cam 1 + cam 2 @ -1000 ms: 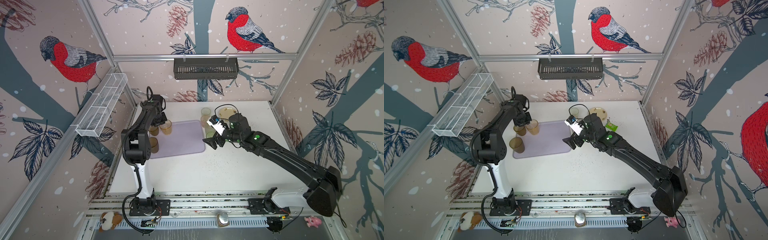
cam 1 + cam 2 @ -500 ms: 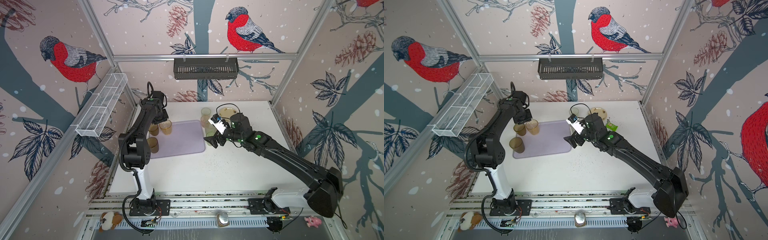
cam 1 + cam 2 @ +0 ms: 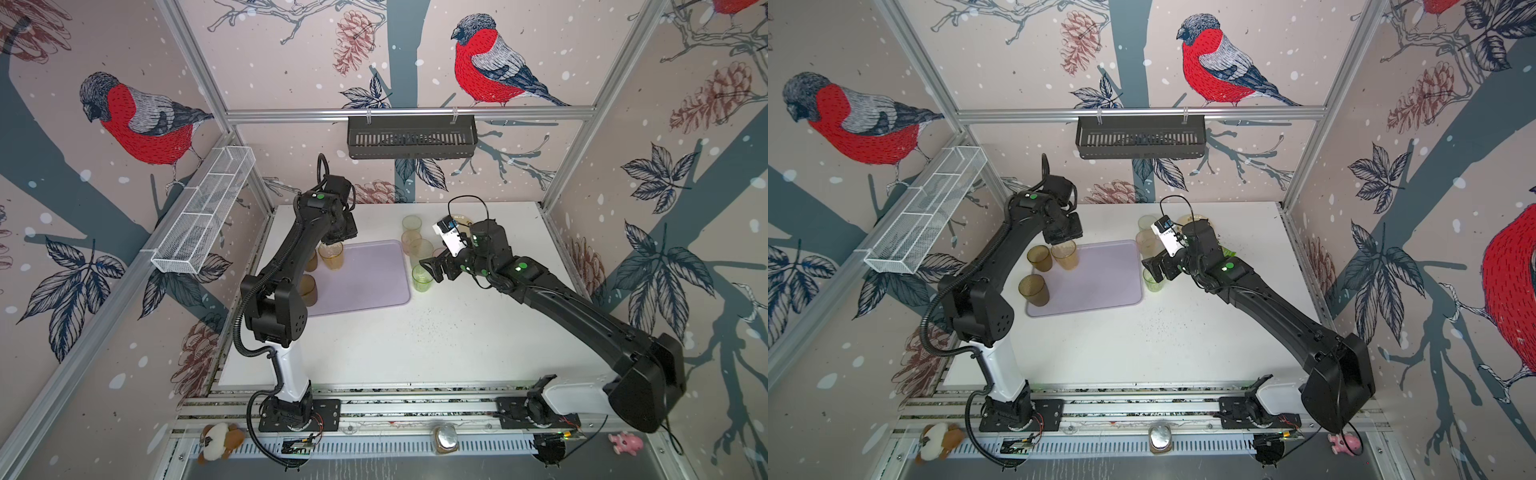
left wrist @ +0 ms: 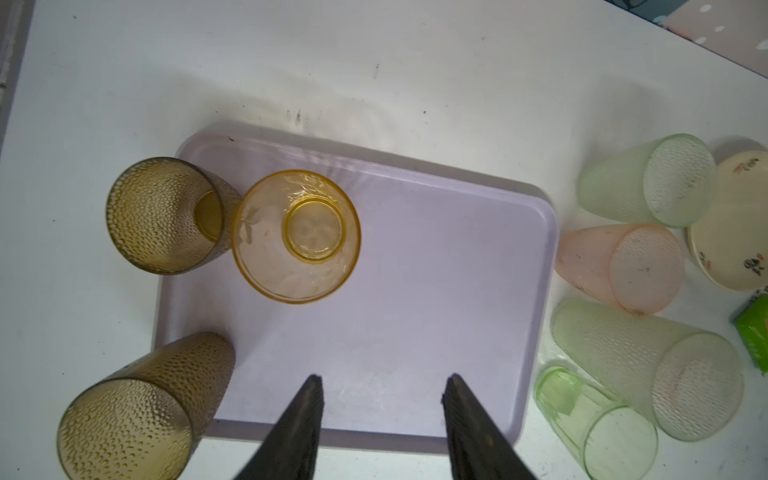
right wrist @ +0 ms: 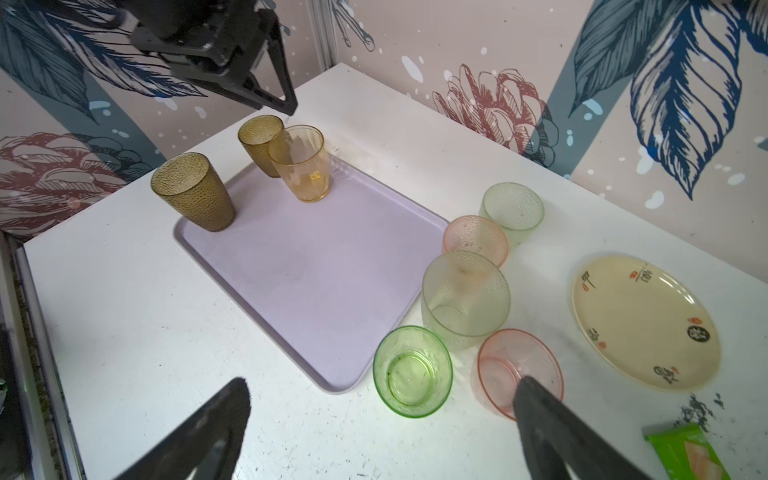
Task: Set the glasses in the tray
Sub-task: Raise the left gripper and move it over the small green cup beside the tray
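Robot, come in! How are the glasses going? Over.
Left gripper open above tray, right gripper open by green glass. Amber glass and two brown glasses on tray, rest outside. Nothing blocking.

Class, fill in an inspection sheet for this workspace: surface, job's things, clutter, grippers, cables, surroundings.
Surface: white table, dark specks.
Job's things: tray holds two brown glasses, amber glass; beside it stand green glass, two pink glasses, two pale glasses.
Clutter: plate, green packet.
Grippers: left gripper open above amber glass; right gripper open near green glass.
Cables: cable loops at both wrists.
Surroundings: black basket, wire basket, bird-print walls.
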Robot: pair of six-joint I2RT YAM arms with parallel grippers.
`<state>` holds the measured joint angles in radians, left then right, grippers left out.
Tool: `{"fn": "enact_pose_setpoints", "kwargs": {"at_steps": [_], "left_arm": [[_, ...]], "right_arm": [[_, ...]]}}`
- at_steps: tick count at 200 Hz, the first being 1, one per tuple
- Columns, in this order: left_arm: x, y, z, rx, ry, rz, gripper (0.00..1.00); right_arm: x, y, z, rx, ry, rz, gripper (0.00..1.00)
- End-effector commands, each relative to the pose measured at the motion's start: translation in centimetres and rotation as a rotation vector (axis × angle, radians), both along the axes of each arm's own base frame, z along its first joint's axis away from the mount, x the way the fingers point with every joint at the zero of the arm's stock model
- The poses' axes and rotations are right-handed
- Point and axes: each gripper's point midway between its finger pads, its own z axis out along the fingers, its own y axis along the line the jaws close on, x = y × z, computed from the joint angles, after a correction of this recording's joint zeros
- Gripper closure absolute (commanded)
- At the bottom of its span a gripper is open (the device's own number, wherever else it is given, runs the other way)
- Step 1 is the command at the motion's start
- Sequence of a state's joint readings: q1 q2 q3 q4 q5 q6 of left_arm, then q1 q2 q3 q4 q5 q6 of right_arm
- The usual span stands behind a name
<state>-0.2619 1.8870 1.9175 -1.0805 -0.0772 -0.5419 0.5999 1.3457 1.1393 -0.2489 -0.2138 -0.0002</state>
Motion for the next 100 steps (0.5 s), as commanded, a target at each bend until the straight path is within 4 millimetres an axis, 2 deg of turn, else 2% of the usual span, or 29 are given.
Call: {"fn": "enact_pose_setpoints", "kwargs": {"at_steps": [1,39,100], "left_arm": [[-0.9,-1.9,0.8,-0.047,0.003,-0.02,0.51],[-1.9,-6.0,1.1,-0.08,0.015,-0.102,0.44],[-4.8,-13.2,-0.8,-0.153,0.067,-0.243,0.41]], "right_arm": [[1.1,-1.7,-1.0,-0.012,0.05,-0.09,0.01],[1.8,-4.0,-2.7,-0.019,0.108,-0.168,0.01],[2.8,-6.2,-4.1,0.001,0.172,-0.236,0.01]]}}
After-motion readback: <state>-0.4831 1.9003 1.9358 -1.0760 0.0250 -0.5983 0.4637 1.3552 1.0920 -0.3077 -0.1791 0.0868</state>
